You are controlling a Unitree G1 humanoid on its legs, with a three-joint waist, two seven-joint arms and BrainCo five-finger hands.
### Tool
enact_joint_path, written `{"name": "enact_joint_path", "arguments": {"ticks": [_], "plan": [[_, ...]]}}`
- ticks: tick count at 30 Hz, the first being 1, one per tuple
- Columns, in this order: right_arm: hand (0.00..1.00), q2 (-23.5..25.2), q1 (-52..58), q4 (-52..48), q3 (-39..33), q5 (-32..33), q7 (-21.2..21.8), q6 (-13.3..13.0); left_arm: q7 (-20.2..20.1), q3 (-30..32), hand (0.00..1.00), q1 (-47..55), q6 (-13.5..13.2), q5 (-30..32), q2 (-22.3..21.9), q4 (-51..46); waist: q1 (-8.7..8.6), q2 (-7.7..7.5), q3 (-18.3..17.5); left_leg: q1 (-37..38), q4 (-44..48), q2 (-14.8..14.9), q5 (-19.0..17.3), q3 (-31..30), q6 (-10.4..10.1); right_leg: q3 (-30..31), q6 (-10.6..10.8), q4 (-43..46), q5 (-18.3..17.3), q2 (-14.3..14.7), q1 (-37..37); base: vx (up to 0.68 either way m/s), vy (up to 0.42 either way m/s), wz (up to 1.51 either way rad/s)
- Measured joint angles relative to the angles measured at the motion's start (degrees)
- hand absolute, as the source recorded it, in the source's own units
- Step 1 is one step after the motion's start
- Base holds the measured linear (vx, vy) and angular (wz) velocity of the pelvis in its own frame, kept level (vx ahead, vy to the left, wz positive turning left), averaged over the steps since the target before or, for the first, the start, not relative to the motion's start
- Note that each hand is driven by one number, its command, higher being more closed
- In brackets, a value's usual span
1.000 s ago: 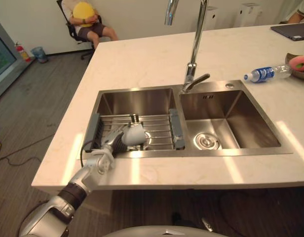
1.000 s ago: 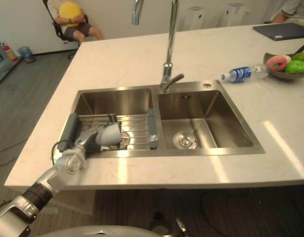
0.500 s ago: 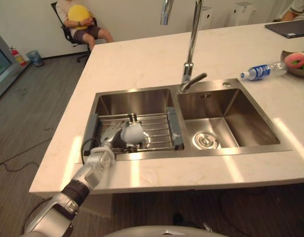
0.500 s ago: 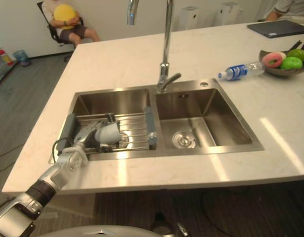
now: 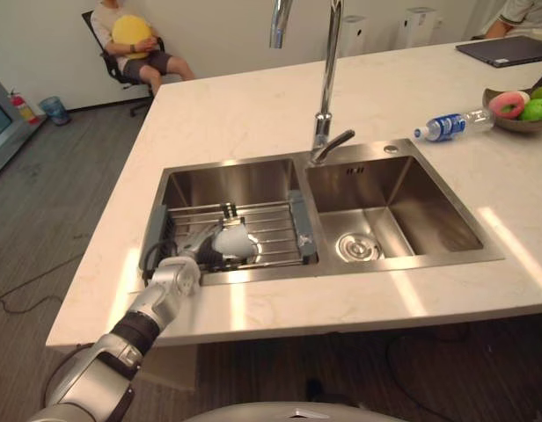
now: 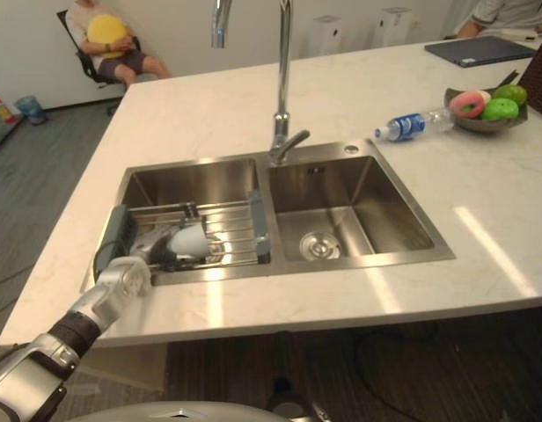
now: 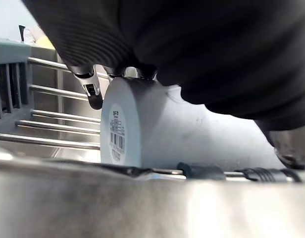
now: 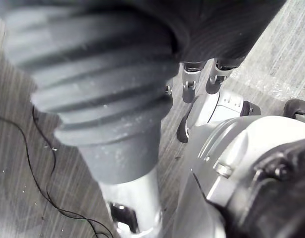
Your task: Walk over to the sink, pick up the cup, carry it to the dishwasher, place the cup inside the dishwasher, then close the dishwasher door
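The right hand [image 8: 188, 85] hangs above grey floor, fingers relaxed. Inside the steel sink's [image 5: 403, 230] left basin, the left hand [image 5: 192, 260] seems curled over a smooth white cylindrical cup [image 5: 233, 242], which lies sideways on the wire rack [image 5: 273, 230]. Beyond the sink, a plastic bottle [image 5: 447, 127] lies on the counter [image 5: 236, 114].

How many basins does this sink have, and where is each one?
2. The left basin holds the wire rack, where the left hand reaches over the cup; the right basin, beside it, has a drain.
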Motion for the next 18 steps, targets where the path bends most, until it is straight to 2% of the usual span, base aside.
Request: {"name": "enact_joint_path", "arguments": {"ticks": [7,10,11,14,18], "plan": [[0.0,-0.3,0.1,0.0,1.4,0.0,0.0,-0.7,-1.3,-0.4,0.0,-0.7,0.6,0.0,0.3,0.4,0.03,0.06,0.0,-0.1,0.0,-0.1,0.0,0.0,-0.1,0.4,-0.2,1.1,-0.3,0.3,-0.8,0.0,0.002,-0.02],[0.0,-0.6,0.1,0.0,1.6,0.0,0.0,-0.7,-3.5,-1.3,0.0,-3.3,1.0,1.9,0.4,3.4,-0.5,0.12,0.2,-0.1,0.0,0.0,0.0,0.1,-0.1,0.7,-0.3,1.4,-0.3,0.4,-1.1,0.0,0.008,-0.09],[0.0,-0.8,0.0,0.0,1.6,0.0,0.0,-0.7,-4.5,-1.4,1.0,-4.3,1.2,2.4,0.4,4.2,-0.94,0.27,0.4,-0.1,0.0,0.0,0.0,0.1,-0.1,1.3,-0.3,1.6,-0.4,0.6,-1.4,0.03,0.015,-0.21],[0.0,-1.5,0.4,0.1,3.0,0.0,-0.1,-0.6,-5.8,-1.5,1.0,-6.2,1.1,4.5,0.7,4.4,-2.03,0.98,1.2,0.1,0.0,0.1,0.3,0.2,-0.5,2.1,-0.2,2.5,-0.6,1.1,-1.8,0.07,0.004,-0.19],[0.0,-1.7,0.7,0.1,3.5,0.2,-0.2,-0.6,-6.9,-1.9,1.0,-6.9,0.5,6.1,0.5,4.4,-2.41,1.18,1.6,1.3,-0.1,0.2,-0.1,0.3,-0.9,2.2,0.0,5.0,-2.4,1.4,-1.9,0.07,0.009,-0.01]]}}
